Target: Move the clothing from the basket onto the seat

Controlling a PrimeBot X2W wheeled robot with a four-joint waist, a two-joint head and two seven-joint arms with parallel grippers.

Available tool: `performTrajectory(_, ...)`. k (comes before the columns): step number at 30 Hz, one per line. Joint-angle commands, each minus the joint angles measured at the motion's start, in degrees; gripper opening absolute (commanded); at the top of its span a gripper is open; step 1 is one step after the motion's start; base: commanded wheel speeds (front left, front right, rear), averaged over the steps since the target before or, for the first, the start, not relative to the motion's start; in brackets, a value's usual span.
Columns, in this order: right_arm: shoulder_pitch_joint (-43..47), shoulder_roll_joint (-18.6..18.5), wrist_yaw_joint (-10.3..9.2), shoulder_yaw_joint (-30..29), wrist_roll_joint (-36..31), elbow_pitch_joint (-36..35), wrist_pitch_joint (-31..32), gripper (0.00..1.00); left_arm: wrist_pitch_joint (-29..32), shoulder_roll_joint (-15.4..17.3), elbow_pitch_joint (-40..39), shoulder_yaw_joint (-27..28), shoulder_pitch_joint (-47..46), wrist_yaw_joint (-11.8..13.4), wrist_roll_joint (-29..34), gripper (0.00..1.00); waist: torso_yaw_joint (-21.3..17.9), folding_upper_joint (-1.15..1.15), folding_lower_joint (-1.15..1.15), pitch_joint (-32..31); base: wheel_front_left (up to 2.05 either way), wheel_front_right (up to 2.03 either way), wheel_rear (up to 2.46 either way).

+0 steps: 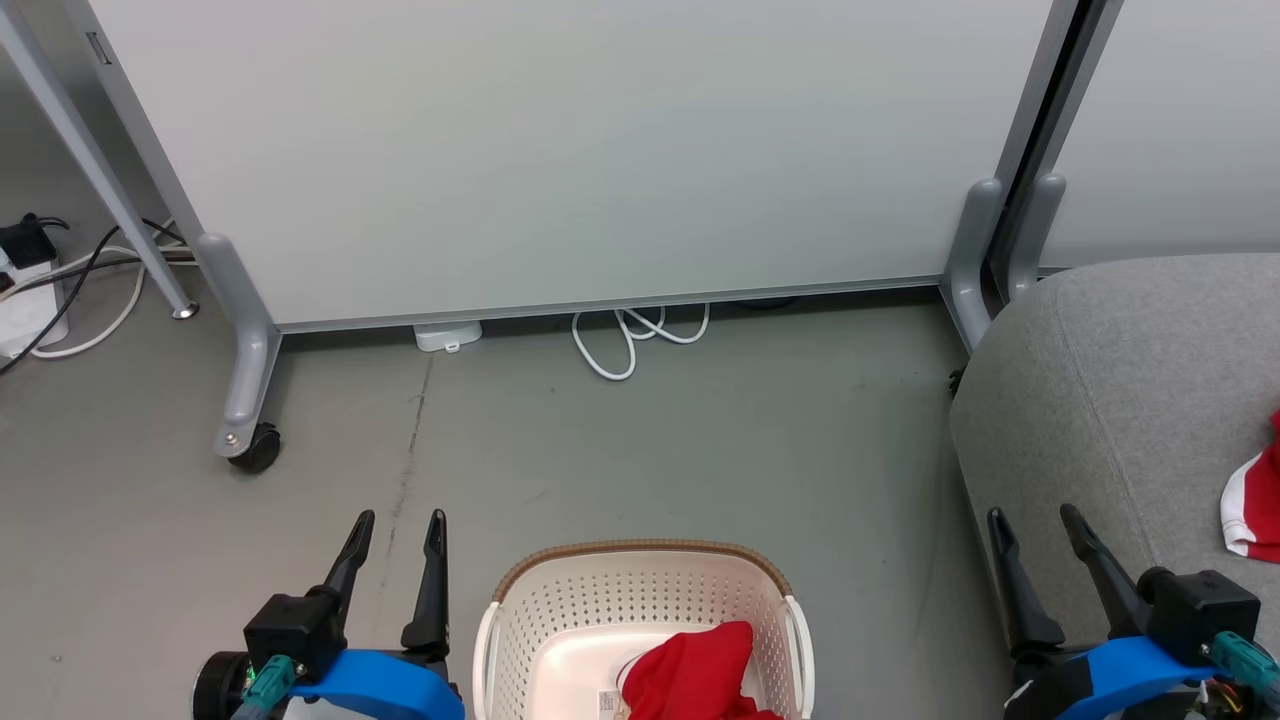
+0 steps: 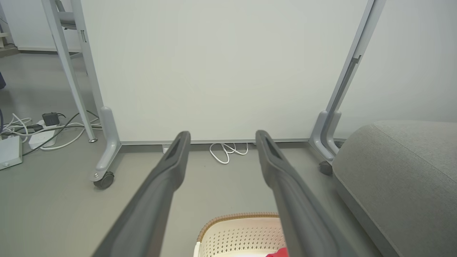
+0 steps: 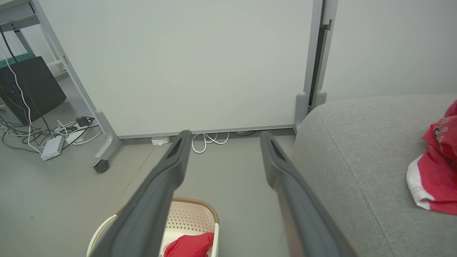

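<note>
My left gripper and right gripper both hang spread and empty, 1 on either side of the basket on the floor. 1 red garment lies crumpled inside it; the second red garment (white trim showing) rests on the grey seat, near my right gripper.

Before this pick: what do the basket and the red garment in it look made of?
Basket: likely moulded plastic, cream, matte, walls punched with regular holes; the brown rim looks woven, perhaps only textured. Red garment: soft cloth, judging by how it slumps in folds; weave too small to tell.
</note>
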Motion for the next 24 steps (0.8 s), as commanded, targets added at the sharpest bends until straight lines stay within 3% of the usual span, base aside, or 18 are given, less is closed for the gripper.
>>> performTrajectory(1, 0.3, 0.3, 0.01, 0.0, 0.4, 0.1, -0.1, 1.0, -0.2, -0.1, 0.1, 0.3, -0.1, -0.1, 0.1, 1.0, -0.1, 0.0, 0.0, 0.0, 0.0, 0.0, 0.0)
performTrajectory(13, -0.7, 0.5, 0.02, 0.4, 0.9, -0.7, -0.5, 1.0, -0.2, 0.0, -0.3, -0.1, -1.3, -0.1, 0.2, 1.0, -0.6, 0.0, 0.0, 3.1, 0.0, 0.0, 0.0)
performTrajectory(20, -3.0, 0.6, 0.02, 0.9, 0.8, -1.3, -0.9, 1.0, -0.2, 0.1, -0.2, -0.9, -3.5, -0.1, 0.5, 1.0, -1.9, 0.0, 0.0, 8.2, 0.0, 0.0, 0.0)
performTrajectory(24, -5.8, 0.4, 0.01, 2.0, 0.8, -1.9, -1.5, 1.0, -0.2, 0.2, 0.5, -2.4, -6.1, -0.1, 0.3, 1.0, -3.5, 0.0, 0.0, 14.1, 0.0, 0.0, 0.0)
